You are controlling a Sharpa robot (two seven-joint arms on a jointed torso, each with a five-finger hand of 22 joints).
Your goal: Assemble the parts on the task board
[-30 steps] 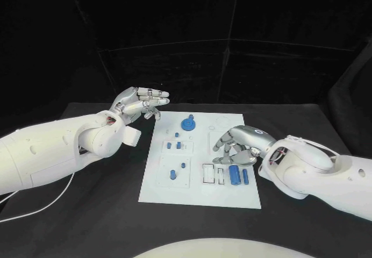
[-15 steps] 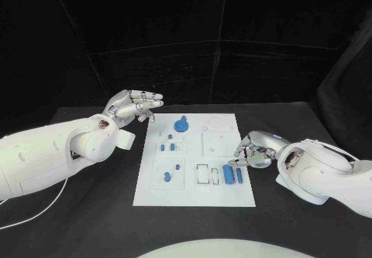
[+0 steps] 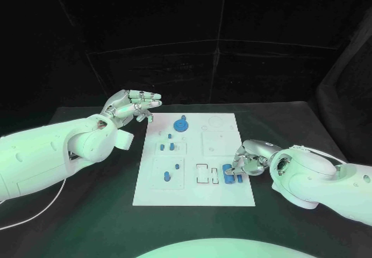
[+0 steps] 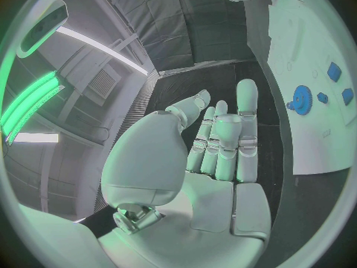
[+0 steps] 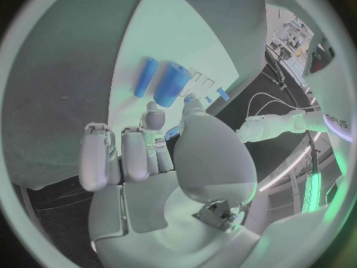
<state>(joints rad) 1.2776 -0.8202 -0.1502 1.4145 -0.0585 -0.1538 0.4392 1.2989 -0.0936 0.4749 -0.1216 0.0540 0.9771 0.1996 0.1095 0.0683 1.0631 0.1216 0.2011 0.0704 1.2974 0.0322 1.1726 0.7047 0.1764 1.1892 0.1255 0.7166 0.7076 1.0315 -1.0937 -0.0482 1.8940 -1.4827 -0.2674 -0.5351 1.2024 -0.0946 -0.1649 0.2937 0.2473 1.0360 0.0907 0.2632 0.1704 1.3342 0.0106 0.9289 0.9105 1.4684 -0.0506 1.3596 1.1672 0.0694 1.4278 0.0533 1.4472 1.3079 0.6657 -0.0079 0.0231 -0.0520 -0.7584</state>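
Observation:
The white task board (image 3: pixel 194 191) lies mid-table. A blue gear (image 3: pixel 180 126) stands at its far end, small blue parts (image 3: pixel 166 145) sit in its left half, and a thick blue cylinder (image 3: pixel 229 176) lies beside a slim one (image 3: pixel 240 178) near its right edge. My right hand (image 3: pixel 249 161) is low over that edge. Its thumb and one fingertip reach the thick cylinder's (image 5: pixel 171 83) end, the other fingers curled; a grip cannot be made out. My left hand (image 3: pixel 131 105) hovers off the board's far left corner, fingers (image 4: pixel 223 143) extended side by side, holding nothing.
Two more small blue parts (image 3: pixel 171 171) lie in the board's near-left panel. White rectangular slots (image 3: pixel 205 173) sit just left of the cylinders. Black table surrounds the board on all sides, with dark curtains behind.
The camera shifted early on. Since half a second ago my right hand has come in from beside the board's right edge to the thick blue cylinder. The left hand has stayed raised.

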